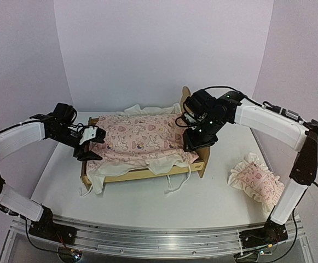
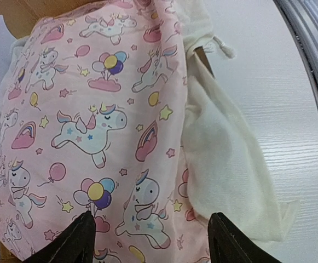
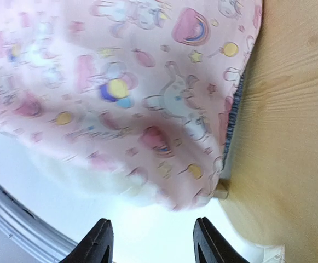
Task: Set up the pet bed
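Observation:
The pale-wood pet bed stands mid-table with its ear-shaped headboard on the right. A pink unicorn-print quilt with cream lining lies spread over it and hangs over the front rail. My left gripper is open and empty just above the quilt's foot end; in the left wrist view the quilt lies beneath my open gripper. My right gripper is open and empty beside the headboard's front corner. In the right wrist view my gripper is over bare table, near the quilt edge and headboard wood.
A ruffled pink pillow lies on the table at the right, by the right arm's base. A metal rail runs along the near edge. White walls close in the back and sides. Cream ties dangle onto the table in front of the bed.

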Tool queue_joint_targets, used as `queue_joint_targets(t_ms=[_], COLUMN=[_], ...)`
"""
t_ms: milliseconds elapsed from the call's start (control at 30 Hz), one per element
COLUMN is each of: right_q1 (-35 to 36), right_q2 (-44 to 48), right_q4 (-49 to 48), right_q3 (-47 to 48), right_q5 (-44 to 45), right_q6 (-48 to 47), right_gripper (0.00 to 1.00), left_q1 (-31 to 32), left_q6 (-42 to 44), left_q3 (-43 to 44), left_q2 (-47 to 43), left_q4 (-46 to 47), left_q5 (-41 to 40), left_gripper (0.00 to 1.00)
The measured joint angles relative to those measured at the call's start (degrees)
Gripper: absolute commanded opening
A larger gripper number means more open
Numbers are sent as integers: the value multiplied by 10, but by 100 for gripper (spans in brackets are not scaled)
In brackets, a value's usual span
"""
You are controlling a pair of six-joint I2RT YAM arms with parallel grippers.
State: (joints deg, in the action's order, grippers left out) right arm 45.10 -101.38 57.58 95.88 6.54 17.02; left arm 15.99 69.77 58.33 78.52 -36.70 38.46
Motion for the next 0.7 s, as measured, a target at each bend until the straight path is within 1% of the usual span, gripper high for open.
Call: queue_joint_targets(t_ms=[167, 267, 333, 433, 533, 700], right_q1=[74, 116, 137, 147, 144, 143], right_q2=[21, 20, 15, -7, -37, -62], right_q4=[-7, -35, -65, -111, -148, -191], right_q3=[-2, -23, -43, -69, -79, -92], right_q5=[44, 57, 60, 65, 78, 109], right_q6=[38, 67, 92, 128, 161, 192], right_gripper=[48, 49, 50, 50, 51, 52], left_q1=[2, 14, 34, 70, 107, 118], left_q6=[-29, -48, -60, -78, -96, -112], left_q3=[-15, -43, -67, -97, -107, -108], left_q2=[-64, -95, -105, -102, -85, -48], left_q4=[-21, -23, -19, 1, 31, 85], left_q5=[36, 43, 43, 29, 12, -13], left_gripper=[71, 70, 70, 70, 68, 64])
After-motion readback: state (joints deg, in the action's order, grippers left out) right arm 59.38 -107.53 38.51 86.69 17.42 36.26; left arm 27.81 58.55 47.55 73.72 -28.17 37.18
